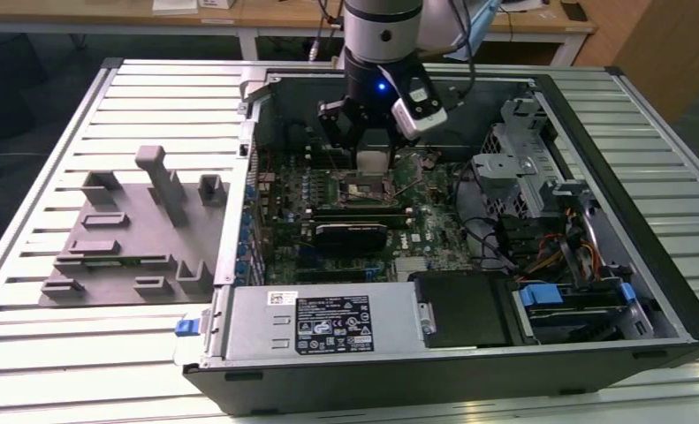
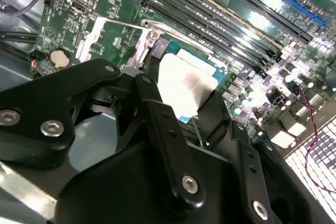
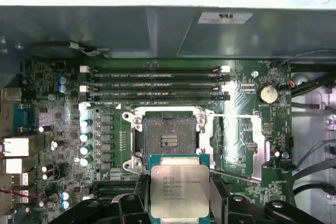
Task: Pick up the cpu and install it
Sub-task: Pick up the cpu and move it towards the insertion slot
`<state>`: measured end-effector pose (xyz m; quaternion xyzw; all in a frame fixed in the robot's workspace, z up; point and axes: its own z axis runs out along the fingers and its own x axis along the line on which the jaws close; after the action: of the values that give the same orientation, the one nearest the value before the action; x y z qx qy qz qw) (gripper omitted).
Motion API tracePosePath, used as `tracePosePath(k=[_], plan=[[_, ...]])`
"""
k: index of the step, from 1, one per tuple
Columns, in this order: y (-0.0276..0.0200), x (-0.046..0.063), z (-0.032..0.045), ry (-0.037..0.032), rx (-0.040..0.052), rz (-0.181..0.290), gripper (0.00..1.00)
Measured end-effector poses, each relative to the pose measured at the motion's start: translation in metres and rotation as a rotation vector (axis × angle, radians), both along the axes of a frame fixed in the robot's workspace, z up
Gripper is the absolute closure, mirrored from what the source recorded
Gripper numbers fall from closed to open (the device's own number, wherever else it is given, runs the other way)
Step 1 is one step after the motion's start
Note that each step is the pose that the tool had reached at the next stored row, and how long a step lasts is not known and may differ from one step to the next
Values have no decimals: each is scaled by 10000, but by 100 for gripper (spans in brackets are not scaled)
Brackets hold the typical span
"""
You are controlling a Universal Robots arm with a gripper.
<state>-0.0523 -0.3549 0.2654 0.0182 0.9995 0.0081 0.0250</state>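
The cpu [image 3: 180,188], a flat square chip with a silvery top and green rim, hangs level just above the motherboard with my gripper [image 3: 180,203] shut on two of its opposite edges. The black fingers [image 3: 143,195] flank it. The open black socket [image 3: 169,137] lies bare just beyond the chip, its metal load plate [image 3: 252,140] flipped aside. In the second wrist view the cpu [image 2: 181,80] shows bright between the fingers [image 2: 157,114]. In the exterior view the gripper [image 1: 373,159] stands inside the open computer case, just behind the socket [image 1: 367,188].
Memory slots [image 3: 157,82] run along the far side of the socket, and a coin cell [image 3: 268,94] sits beside them. The case holds a power supply [image 1: 325,322], a drive cage [image 1: 526,168] and cables [image 1: 550,247]. A grey block fixture [image 1: 137,230] lies at the exterior view's left.
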Motion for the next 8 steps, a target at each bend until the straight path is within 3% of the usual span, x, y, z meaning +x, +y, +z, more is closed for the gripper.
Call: tracePosePath(k=[1,8], plan=[[3,0,-5,1,-63,0,46],[54,0,-31,0,-65,40,46]])
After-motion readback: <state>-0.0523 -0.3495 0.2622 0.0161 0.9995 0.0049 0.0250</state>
